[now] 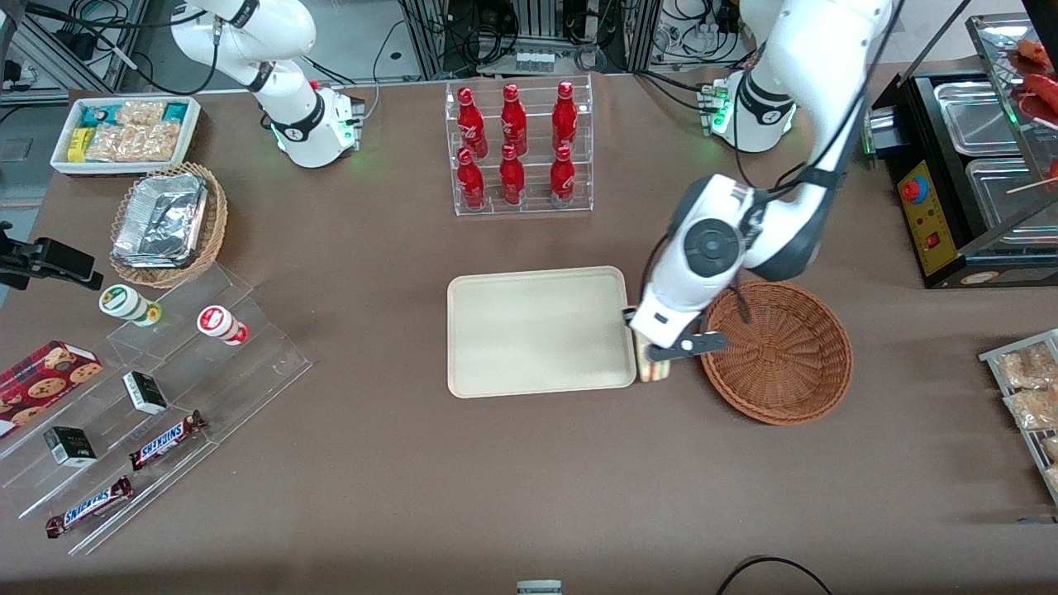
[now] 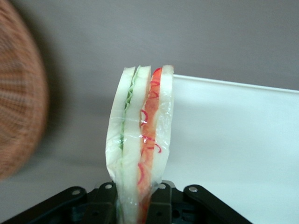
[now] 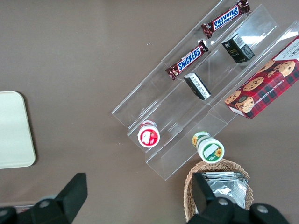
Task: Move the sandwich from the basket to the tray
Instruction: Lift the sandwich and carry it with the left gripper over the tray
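Left arm's pincer (image 1: 661, 351) sat right of frame centre in the front view, in the gap between the tray (image 1: 537, 330) and the basket (image 1: 781, 355), clenched on the sandwich (image 1: 647, 364). Sandwich was out of the basket, held over the bench (image 1: 529, 496) just at the tray's rim, not yet resting on the tray. Wrist view showed the sandwich (image 2: 140, 144) clamped at its lower end between the black fingers (image 2: 161, 203), cut edge facing the camera (green stripe on one side, red on the other, clear wrap around it), with the tray (image 2: 233, 154) and the basket (image 2: 18, 107) either side of it. Basket looked empty. Cola bottle rack (image 1: 519, 149) stood at upper centre of the front view.
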`<state>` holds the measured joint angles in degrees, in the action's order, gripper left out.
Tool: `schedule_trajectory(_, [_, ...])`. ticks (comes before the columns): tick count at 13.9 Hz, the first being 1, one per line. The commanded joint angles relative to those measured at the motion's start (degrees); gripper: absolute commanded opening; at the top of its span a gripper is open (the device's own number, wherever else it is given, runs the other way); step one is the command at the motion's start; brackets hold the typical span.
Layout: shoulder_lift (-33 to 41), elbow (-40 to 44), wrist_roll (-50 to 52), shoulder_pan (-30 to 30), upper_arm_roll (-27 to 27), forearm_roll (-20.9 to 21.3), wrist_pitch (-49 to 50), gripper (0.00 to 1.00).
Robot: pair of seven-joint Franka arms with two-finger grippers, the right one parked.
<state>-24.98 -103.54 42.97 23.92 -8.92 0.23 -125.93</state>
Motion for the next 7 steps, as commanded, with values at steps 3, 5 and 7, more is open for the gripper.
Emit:
schedule_trajectory(3, [-11.5, 14.7, 11.4, 8.9, 0.8, 0.0, 1.5, 0.0])
schedule_trajectory(5, [-14.5, 17.7, 14.7, 11.9, 0.9, 0.4, 1.6, 0.0])
schedule_trajectory(7, [-17.2, 20.6, 17.7, 14.3, 1.2, 0.6, 1.9, 0.0])
